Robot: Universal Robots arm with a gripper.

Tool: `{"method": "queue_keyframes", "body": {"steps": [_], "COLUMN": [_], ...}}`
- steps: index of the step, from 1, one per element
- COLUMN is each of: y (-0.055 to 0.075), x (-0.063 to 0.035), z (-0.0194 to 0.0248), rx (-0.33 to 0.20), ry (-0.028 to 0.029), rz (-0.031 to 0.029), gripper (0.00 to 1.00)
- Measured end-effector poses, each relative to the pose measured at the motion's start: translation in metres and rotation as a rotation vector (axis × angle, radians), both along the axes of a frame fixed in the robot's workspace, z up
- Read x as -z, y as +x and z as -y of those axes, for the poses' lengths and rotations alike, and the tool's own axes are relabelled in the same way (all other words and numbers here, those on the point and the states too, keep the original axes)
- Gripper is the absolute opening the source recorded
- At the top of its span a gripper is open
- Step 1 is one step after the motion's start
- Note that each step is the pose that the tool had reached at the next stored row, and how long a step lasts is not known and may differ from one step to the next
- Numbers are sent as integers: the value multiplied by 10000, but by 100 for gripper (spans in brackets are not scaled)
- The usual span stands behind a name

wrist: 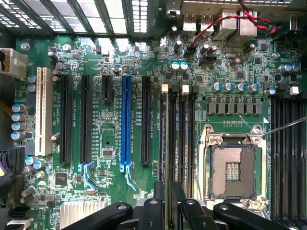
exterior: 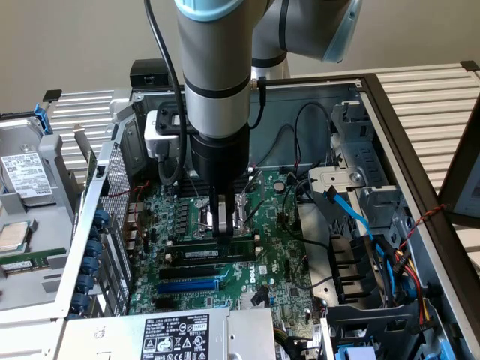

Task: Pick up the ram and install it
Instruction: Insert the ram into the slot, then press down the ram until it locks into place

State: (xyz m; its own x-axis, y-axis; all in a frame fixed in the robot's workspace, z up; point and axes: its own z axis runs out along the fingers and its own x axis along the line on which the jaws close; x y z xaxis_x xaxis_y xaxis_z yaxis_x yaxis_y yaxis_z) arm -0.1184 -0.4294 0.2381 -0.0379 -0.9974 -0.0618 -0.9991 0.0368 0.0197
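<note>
The hand [exterior: 223, 229] is pinching the ram [exterior: 212, 245] upright between narrowed fingers, seemingly resting it in the black slot [exterior: 206, 257] at the socket's 6 o'clock; seating calls for straight, even downward pressure.

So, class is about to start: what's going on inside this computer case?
A robot arm is reaching down into an open computer case. Its claw is at the memory slots on the green motherboard, just beside the bare processor socket. A ram stick lies along one slot directly under the claw, which looks closed on its upper edge. The blue expansion slot sits empty nearby.
</note>
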Motion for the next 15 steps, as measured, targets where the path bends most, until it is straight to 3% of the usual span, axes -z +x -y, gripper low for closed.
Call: {"method": "queue_keyframes", "body": {"steps": [15], "y": [0], "x": [0], "z": [0], "rx": [0], "ry": [0], "rz": [0], "gripper": [22]}}
